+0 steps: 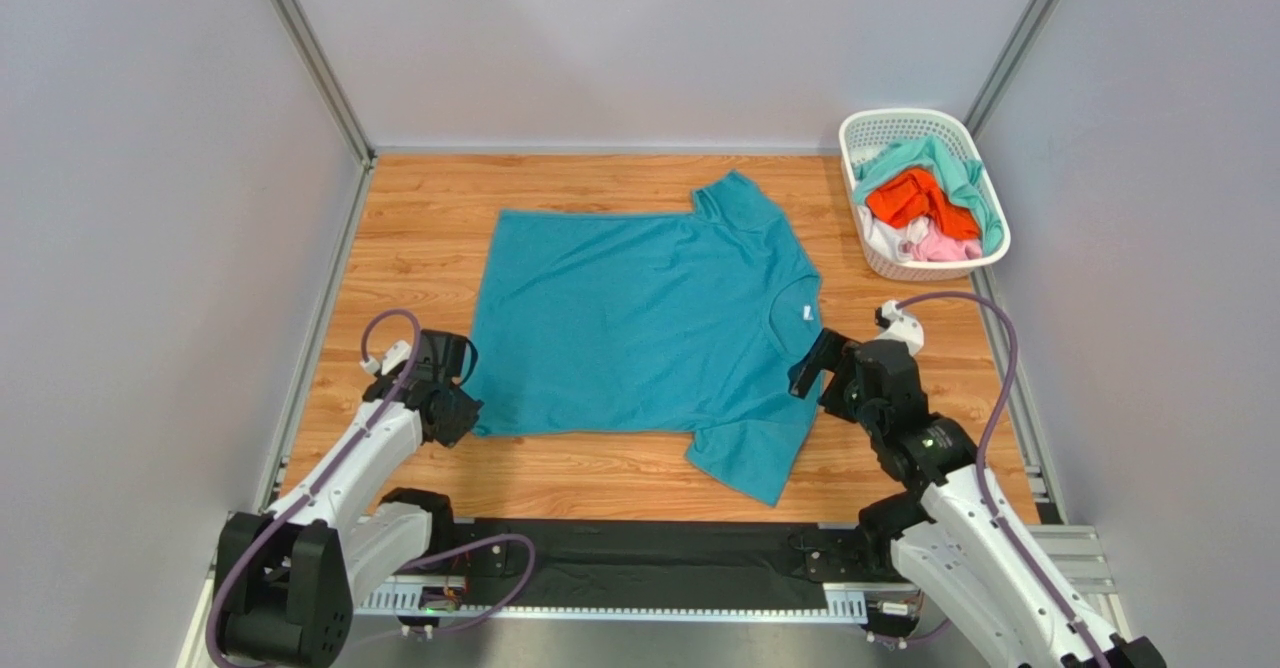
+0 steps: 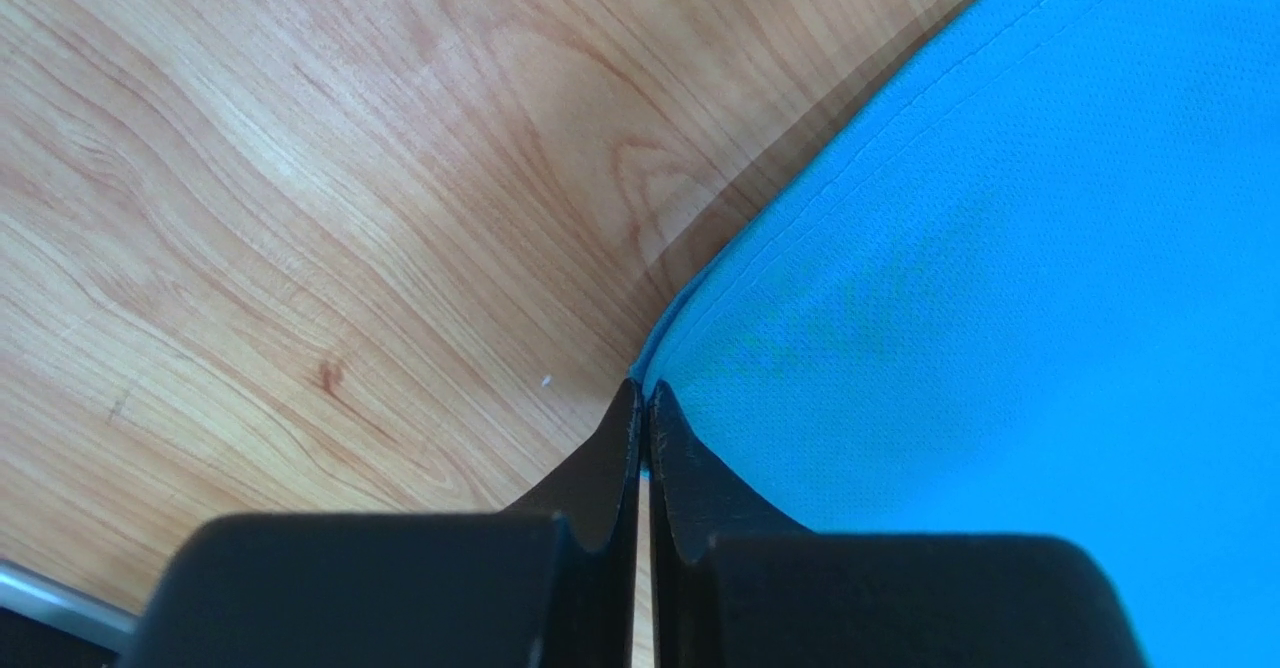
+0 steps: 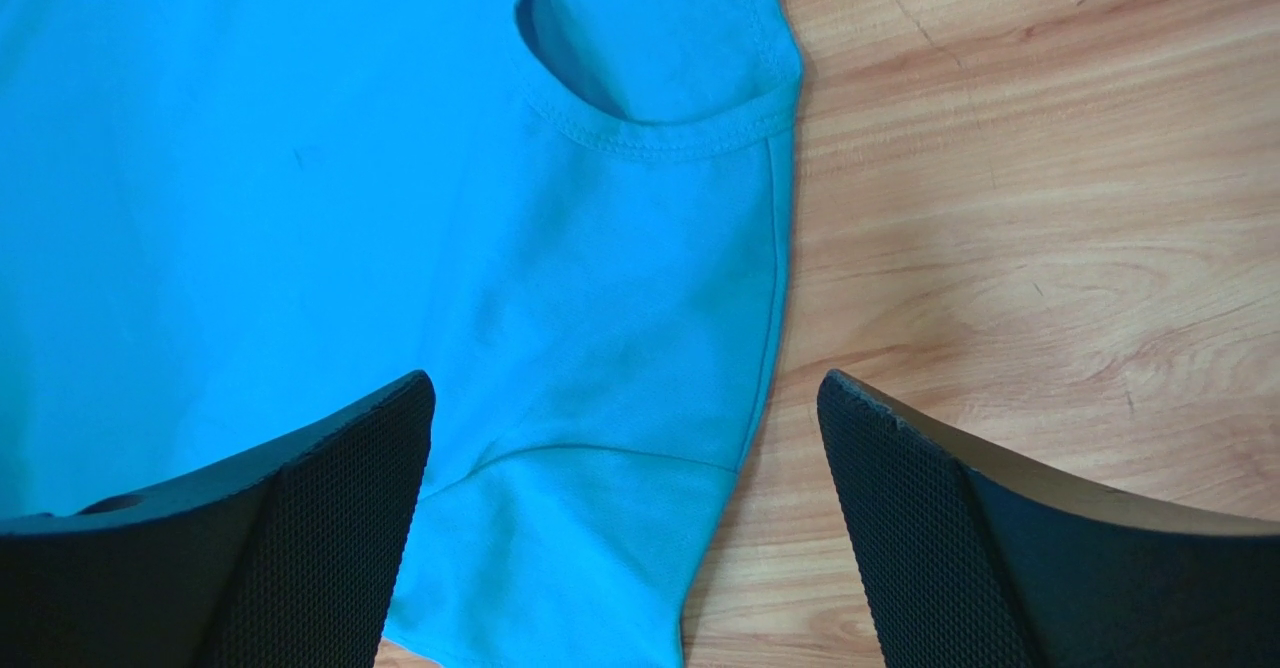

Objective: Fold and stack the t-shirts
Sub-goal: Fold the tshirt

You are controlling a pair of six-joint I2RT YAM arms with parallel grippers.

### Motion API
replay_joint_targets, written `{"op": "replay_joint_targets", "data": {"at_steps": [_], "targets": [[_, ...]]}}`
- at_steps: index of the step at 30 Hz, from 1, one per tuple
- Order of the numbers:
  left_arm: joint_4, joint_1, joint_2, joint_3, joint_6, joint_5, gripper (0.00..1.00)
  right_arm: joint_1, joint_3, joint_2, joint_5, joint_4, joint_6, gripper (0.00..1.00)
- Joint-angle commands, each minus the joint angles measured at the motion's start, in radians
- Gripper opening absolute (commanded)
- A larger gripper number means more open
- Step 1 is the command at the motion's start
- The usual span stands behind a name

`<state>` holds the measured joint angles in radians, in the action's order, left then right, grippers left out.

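The left claw (image 2: pixel 645 392) is clenched, its two fingers pressed together on the corner of the teal shirt (image 1: pixel 631 323); a sliver of cloth shows between the tips, so it appears to be grasping the hem where it meets the near left part of the table (image 1: pixel 421 218). The right claw (image 3: pixel 624 398) is released, jaws spread wide and hanging over the shoulder just beside the collar (image 3: pixel 661 136), with the near sleeve (image 1: pixel 751 458) below it; it touches no cloth that I can see. The shirt lies flat across the middle of the table, hem toward the left edge and neck toward the right. In the far right corner stands a white basket (image 1: pixel 902 116) holding the other shirts (image 1: pixel 920 196), orange, mint and pink. The first fold is being set up. Next, the right claw likely needs to drop and pinch the shoulder, so both ends can lift together and carry the near side over.
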<state>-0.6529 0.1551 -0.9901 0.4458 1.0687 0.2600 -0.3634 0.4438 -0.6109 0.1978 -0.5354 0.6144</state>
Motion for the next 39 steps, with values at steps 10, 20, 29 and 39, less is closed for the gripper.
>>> {"op": "replay_joint_targets", "data": {"at_steps": [10,20,29,39], "targets": [[-0.097,-0.003,0.111,0.014,-0.064,0.038,0.0,-0.299,0.153,-0.168,0.019,-0.241,0.005,1.0],[-0.102,-0.003,0.142,0.005,-0.058,0.022,0.0,-0.704,0.187,-0.389,0.06,-0.293,0.202,0.87],[-0.105,-0.003,0.145,0.01,-0.073,0.018,0.0,-0.732,0.17,-0.497,0.019,-0.268,0.222,0.72],[-0.103,-0.003,0.148,0.011,-0.07,-0.019,0.0,-0.732,0.093,-0.52,-0.037,-0.204,0.232,0.71]]}}
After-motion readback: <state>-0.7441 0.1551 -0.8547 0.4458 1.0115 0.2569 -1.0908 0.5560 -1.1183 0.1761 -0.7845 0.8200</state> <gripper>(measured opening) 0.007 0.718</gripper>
